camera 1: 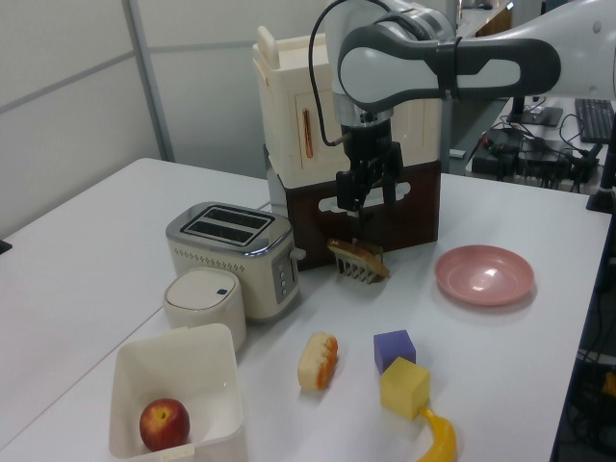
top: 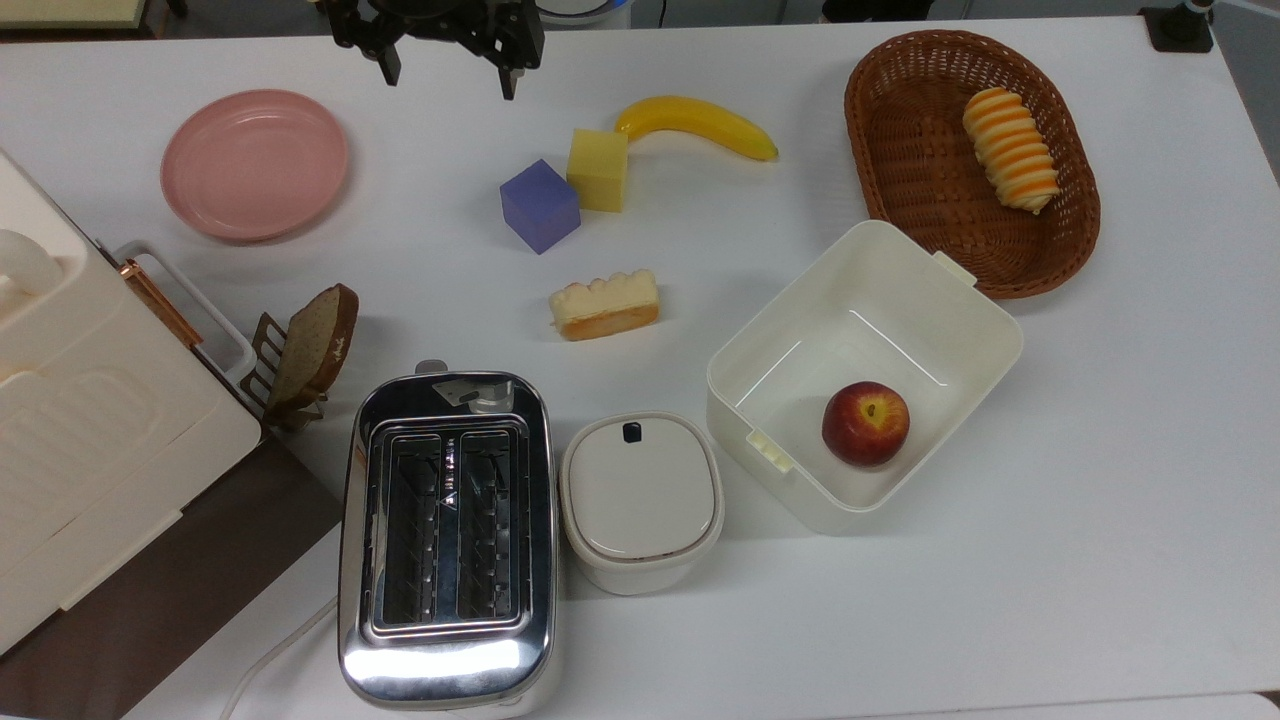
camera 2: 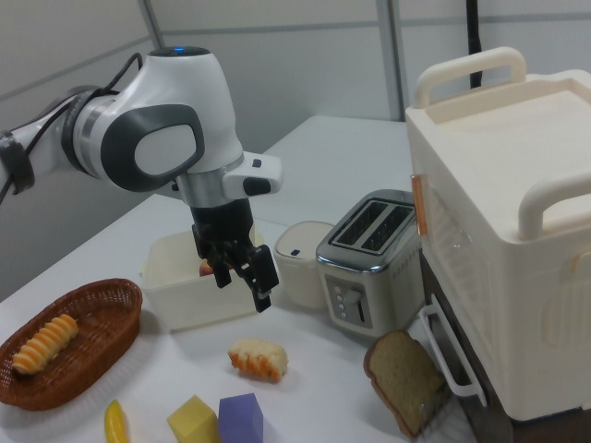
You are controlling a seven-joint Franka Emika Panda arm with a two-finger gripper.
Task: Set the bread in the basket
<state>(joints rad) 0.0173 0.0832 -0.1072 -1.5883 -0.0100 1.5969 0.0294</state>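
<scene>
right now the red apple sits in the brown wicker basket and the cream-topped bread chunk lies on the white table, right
Not quite. The top view shows the red apple in the white plastic square tub, not the brown wicker basket. The cream-topped bread chunk does lie on the white table.
</scene>
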